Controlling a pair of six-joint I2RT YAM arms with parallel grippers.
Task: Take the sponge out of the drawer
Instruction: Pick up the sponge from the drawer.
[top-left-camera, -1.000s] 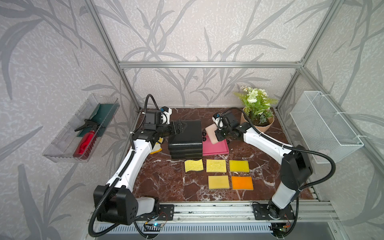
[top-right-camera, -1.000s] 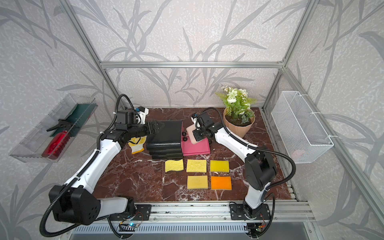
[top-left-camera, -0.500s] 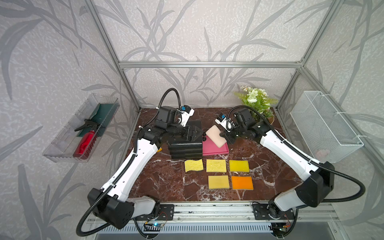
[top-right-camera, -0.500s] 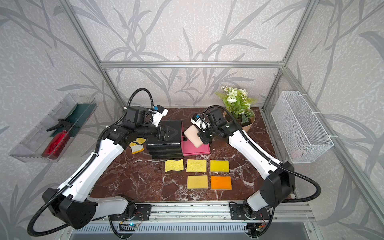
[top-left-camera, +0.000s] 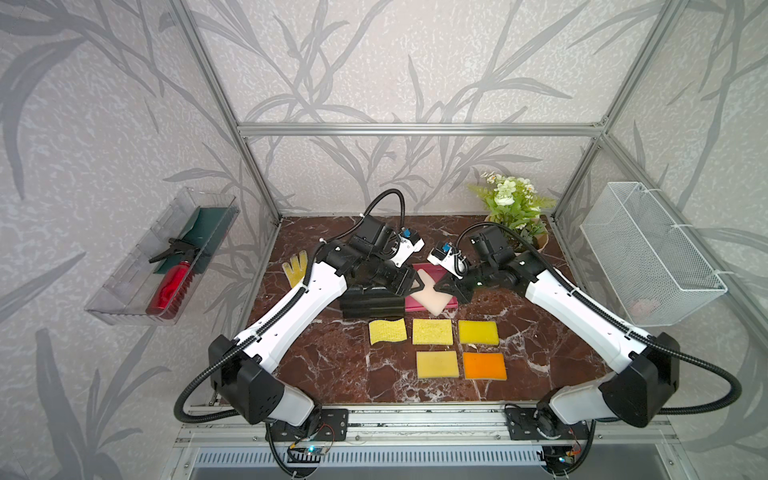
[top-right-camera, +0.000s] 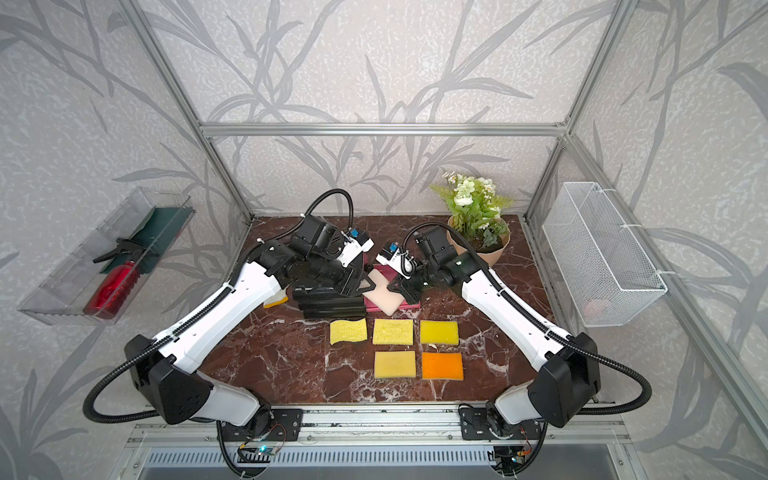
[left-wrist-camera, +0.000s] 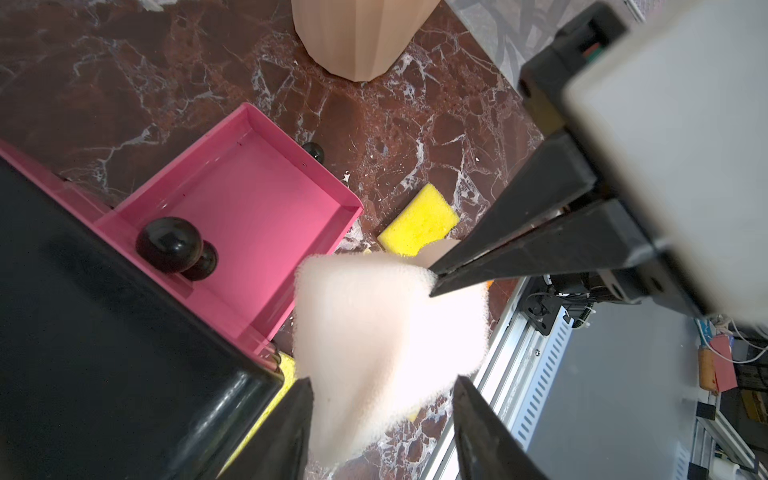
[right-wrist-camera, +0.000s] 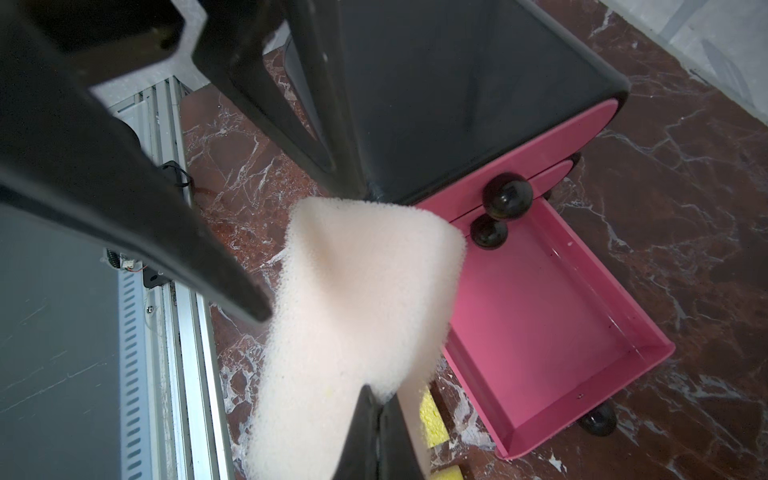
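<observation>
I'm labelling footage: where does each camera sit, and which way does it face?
Both top views: high behind the arm bases, looking down on the table; both arms whole.
Left wrist: above the left gripper, facing sponge and open drawer.
Right wrist: above the right gripper, facing the sponge from the opposite side.
Wrist views share: sponge, drawer, each other's gripper.

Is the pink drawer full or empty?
Empty: the pink drawer shows only bare floor; the sponge hangs in midair, pinched by the right gripper.

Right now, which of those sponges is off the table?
The pale pink sponge, pinched at the middle of one edge by the right hand; the yellow sponges and orange sponge lie flat on the table.
</observation>
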